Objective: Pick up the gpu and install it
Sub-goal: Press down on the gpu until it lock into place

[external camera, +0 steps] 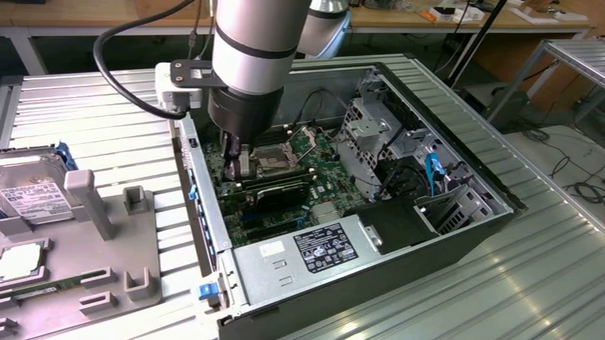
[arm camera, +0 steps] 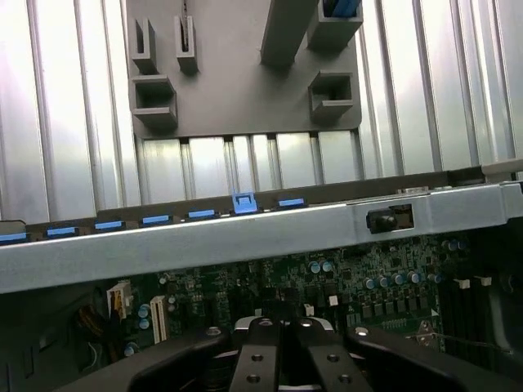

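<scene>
A ribbed silver metal table (external camera: 113, 106) carries everything. An open black desktop computer case (external camera: 454, 241) lies at three o'clock. A grey plastic parts holder (external camera: 132, 241) sits at nine o'clock.

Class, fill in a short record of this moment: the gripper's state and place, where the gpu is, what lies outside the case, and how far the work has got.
gripper: shut, lowered inside the open computer case, over the motherboard
gpu: lying in the case below the gripper; whether fully seated, cannot tell
grey parts holder: beside the case
hard drive: on the holder

One open computer case (external camera: 454, 234), one hard drive (external camera: 28, 195), one grey fixture (external camera: 113, 241).
</scene>
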Controlling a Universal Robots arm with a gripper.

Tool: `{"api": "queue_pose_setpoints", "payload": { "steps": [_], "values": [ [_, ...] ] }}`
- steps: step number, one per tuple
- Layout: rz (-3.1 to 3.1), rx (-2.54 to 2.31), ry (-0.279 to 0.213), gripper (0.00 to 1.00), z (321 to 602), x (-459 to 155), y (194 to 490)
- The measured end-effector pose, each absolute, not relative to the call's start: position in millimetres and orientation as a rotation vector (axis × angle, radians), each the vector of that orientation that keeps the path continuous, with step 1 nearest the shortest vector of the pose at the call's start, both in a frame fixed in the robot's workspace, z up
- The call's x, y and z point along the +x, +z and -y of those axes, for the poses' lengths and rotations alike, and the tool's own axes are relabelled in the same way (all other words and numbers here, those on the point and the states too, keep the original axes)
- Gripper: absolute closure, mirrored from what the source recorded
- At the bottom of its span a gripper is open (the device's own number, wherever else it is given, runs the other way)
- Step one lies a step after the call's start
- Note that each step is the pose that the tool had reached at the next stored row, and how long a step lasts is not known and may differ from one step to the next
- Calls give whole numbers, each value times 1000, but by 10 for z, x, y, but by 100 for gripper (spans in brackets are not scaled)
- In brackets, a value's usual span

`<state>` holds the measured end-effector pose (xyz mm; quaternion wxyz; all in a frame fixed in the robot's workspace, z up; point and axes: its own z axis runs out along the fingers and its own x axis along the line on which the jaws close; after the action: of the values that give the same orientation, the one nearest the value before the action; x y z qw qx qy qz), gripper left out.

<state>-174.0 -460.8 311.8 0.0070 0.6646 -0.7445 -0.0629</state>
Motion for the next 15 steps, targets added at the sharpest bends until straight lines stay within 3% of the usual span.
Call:
{"api": "queue_pose_setpoints", "payload": {
  "steps": [5, 15],
  "values": [
    [2323, 2073, -204, 89, 4608, -1763, 3104],
    [2281, 2028, -291, 89, 4608, -1756, 3068]
  ]
}}
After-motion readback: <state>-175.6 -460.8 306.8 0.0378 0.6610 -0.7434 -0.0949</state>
